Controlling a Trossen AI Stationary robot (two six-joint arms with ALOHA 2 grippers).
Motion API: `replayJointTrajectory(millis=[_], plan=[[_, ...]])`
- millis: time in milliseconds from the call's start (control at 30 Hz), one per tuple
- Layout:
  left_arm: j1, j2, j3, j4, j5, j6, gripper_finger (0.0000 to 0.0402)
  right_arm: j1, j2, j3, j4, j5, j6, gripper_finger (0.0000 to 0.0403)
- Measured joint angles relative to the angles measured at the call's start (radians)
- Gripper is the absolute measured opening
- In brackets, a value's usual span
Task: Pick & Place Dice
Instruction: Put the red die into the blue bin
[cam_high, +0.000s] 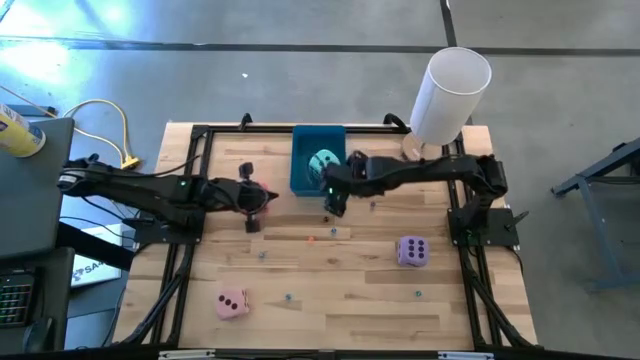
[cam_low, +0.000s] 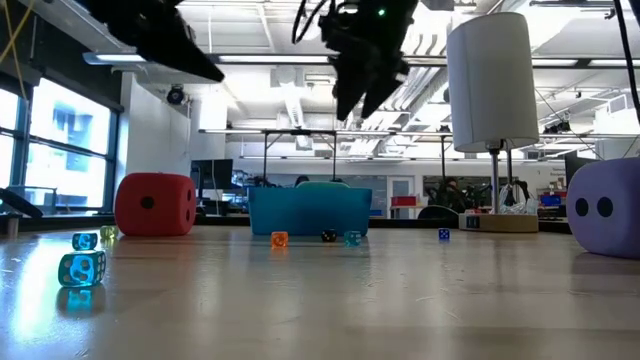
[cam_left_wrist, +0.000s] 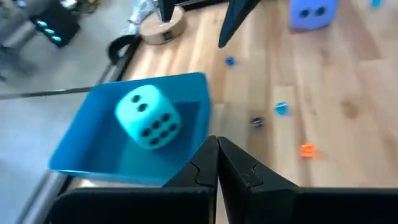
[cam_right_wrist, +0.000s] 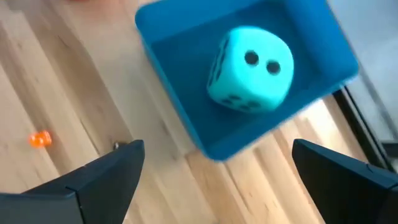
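Dice lie scattered across the high view: the pink die (cam_high: 232, 303) sits low left with open boards around it, and the red die (cam_high: 262, 193) sits left of centre under the left gripper (cam_high: 252, 208), whose fingers are pressed together. Inside the blue tray (cam_high: 303, 175), top centre, rests the teal die (cam_high: 323, 162). Just right of the tray, the right gripper (cam_high: 334, 203) hangs released, fingers spread. The purple die (cam_high: 412, 251) sits right of centre, well apart.
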Motion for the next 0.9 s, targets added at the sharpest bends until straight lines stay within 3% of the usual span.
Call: replayJointTrajectory(millis=[267, 667, 900], plan=[[-0.056, 0.003, 0.0, -0.076, 0.041, -0.1, 0.0, 0.185, -0.022, 0.0, -0.257, 0.265, 0.264, 0.04], [-0.138, -0.003, 0.0, -0.163, 0.031, -0.161, 0.0, 0.509, -0.025, 0.0, -0.582, 0.474, 0.688, 0.04], [-0.141, -0.002, 0.0, -0.178, -0.012, -0.162, 0.0019, 0.62, -0.033, 0.0, -0.583, 0.583, 0.721, 0.04]])
